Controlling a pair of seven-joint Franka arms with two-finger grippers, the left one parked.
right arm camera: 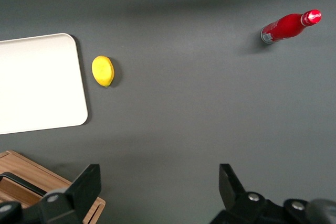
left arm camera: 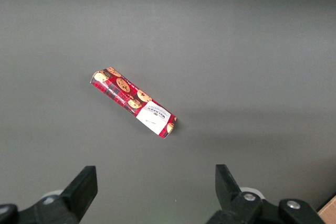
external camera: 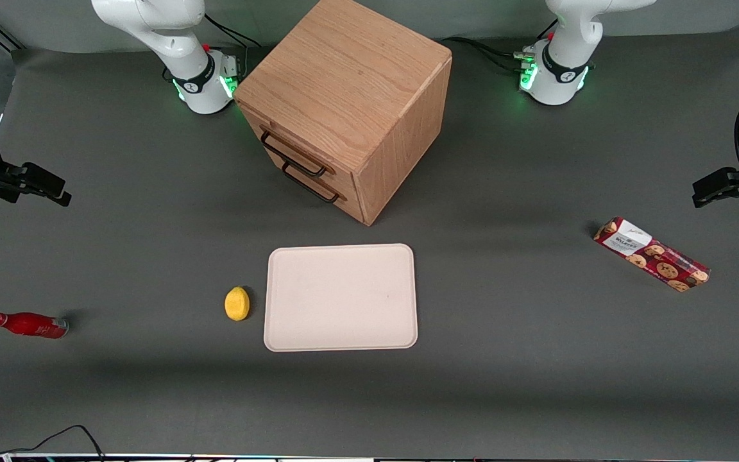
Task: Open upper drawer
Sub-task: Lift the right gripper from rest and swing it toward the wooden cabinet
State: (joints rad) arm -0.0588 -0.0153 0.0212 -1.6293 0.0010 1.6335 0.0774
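my gripper (right arm camera: 157,195) hangs high over bare mat at the working arm's end of the table, fingers (right arm camera: 84,187) spread wide and holding nothing; i judge this a ready pose, since nothing of the task is begun. nearest the front camera lie a red bottle (external camera: 28,325) on its side toward my end, a lemon (external camera: 237,303) and a pale tray (external camera: 340,297), the lemon just beside the tray and apart from it. a cookie box (external camera: 650,254) lies flat toward the parked arm's end. none of these stands in front of the drawers, so i judge the pull path free. farther back stands the oak cabinet (external camera: 350,83), turned at an angle so its drawer fronts face my end of the table, which suits my approach. the upper drawer (external camera: 289,144) is shut flush, its dark handle (external camera: 294,156) just above the lower drawer's handle (external camera: 310,183); the two look alike, so i must take the higher one. surface: dark grey mat (external camera: 536,359), matte, lightly creased, with cables at its edges.
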